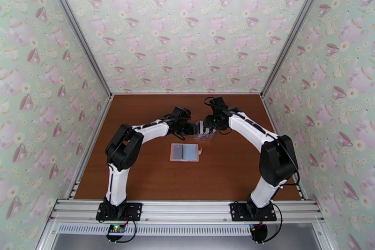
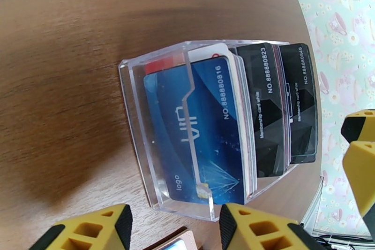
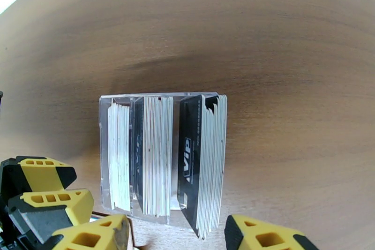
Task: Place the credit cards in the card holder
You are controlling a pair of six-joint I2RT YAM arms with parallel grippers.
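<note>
Credit cards point(image 2: 206, 129) upright in clear rack point(image 2: 136, 119) | left gripper point(image 2: 176, 234), right gripper point(image 3: 178, 230): jaws apart

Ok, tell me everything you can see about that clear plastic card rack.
The clear card rack is a transparent, glossy plastic box with a notched front panel and three compartments. It stands on the brown wooden table, just beyond the open pink wallet. Every compartment is packed with cards standing on edge. A blue card faces the front, black cards sit behind it, and white card edges show between them.
</note>
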